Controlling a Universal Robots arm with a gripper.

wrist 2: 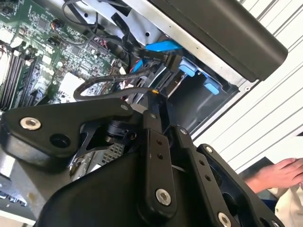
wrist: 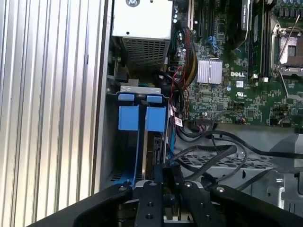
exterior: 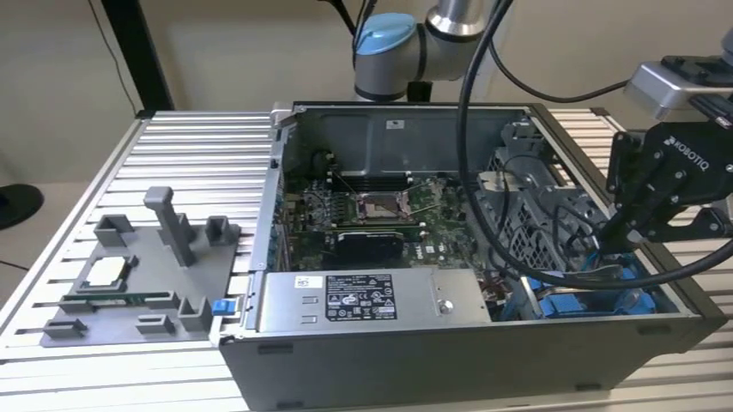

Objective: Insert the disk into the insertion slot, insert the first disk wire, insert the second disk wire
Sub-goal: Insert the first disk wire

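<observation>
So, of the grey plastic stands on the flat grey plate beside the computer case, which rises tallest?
The slim grey upright post near the plate's middle; the other stands are low, squat blocks.

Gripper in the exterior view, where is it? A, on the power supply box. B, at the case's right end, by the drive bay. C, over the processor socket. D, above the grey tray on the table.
B: the gripper hangs at the exterior view's right, reaching into the case end above the insertion slot.
</observation>
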